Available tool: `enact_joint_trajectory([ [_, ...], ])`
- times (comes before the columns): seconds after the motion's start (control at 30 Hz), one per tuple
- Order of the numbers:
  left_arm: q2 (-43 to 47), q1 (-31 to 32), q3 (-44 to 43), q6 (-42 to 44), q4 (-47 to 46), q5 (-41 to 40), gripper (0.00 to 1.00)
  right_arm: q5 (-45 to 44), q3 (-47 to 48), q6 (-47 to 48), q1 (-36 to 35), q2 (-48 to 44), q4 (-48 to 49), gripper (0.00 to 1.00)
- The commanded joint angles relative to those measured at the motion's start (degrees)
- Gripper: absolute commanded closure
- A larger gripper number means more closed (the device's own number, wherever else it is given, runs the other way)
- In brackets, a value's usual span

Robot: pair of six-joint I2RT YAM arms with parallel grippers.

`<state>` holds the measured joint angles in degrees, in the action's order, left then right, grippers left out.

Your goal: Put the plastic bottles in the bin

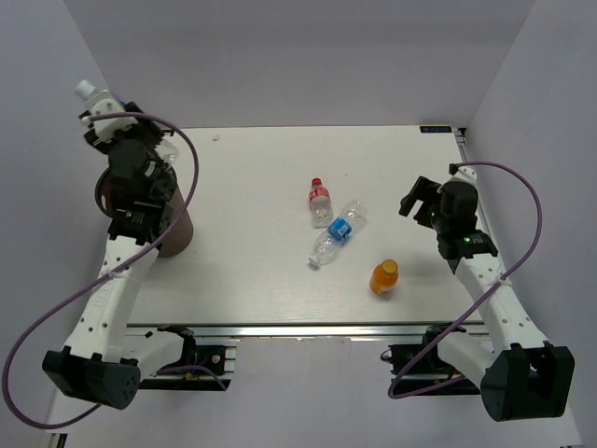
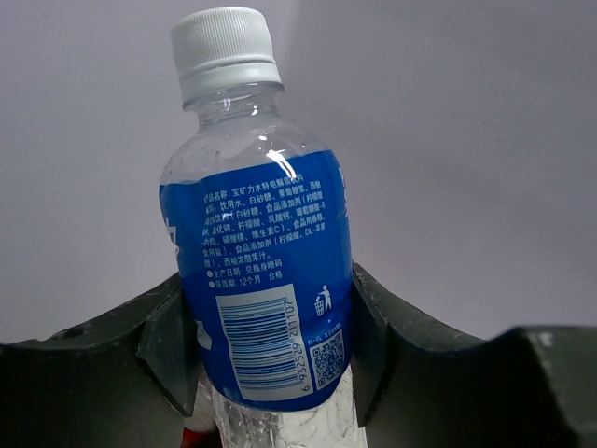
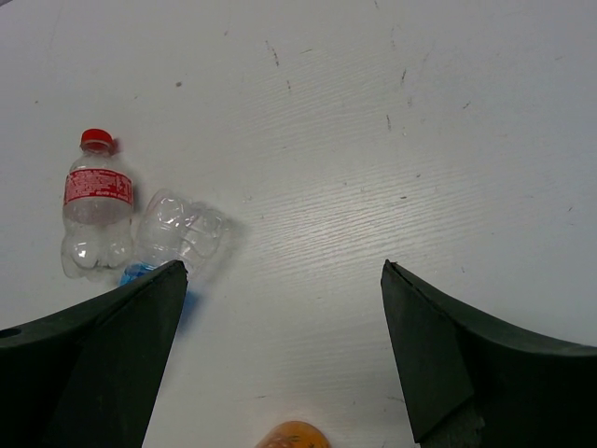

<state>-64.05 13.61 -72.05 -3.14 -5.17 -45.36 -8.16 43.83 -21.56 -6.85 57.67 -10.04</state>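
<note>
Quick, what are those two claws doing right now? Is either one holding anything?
Left gripper: closed on a blue-labelled bottle.
Right gripper: open, holding nothing.

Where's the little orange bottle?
In the top view, the orange bottle sits on the table, right of centre near the front edge, beside the lying blue-label bottle.

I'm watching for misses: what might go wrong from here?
The left claw pinches the held bottle low on its body, so it may pivot or slip. The bin sits mostly hidden under that arm, so a release could miss. The lying bottle may roll if the open right claw nudges it.
</note>
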Motion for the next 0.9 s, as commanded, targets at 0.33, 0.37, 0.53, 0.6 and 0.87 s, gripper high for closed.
enact_joint_trajectory([
  [0.33,-4.6,-7.8,21.2,13.7,-33.2,-20.8,0.46,1.5,1.3,1.6,0.0,0.3,2.4,0.11],
  [0.37,-4.6,-7.8,21.2,11.3,-30.1,-20.8,0.42,1.6,1.0,1.7,0.1,0.3,2.6,0.11],
  [0.53,-6.0,-7.8,21.2,9.2,-28.7,-24.5,0.06,2.3,0.6,1.8,0.0,-0.2,2.9,0.11],
  [0.6,-6.6,-7.8,20.6,7.6,-25.1,-25.0,0.02,3.1,0.3,2.1,0.0,-0.8,3.4,0.11],
  [0.87,-5.9,-7.8,7.1,-11.3,7.9,-4.8,0.02,4.3,3.7,4.8,-4.5,-2.5,-3.6,0.11],
])
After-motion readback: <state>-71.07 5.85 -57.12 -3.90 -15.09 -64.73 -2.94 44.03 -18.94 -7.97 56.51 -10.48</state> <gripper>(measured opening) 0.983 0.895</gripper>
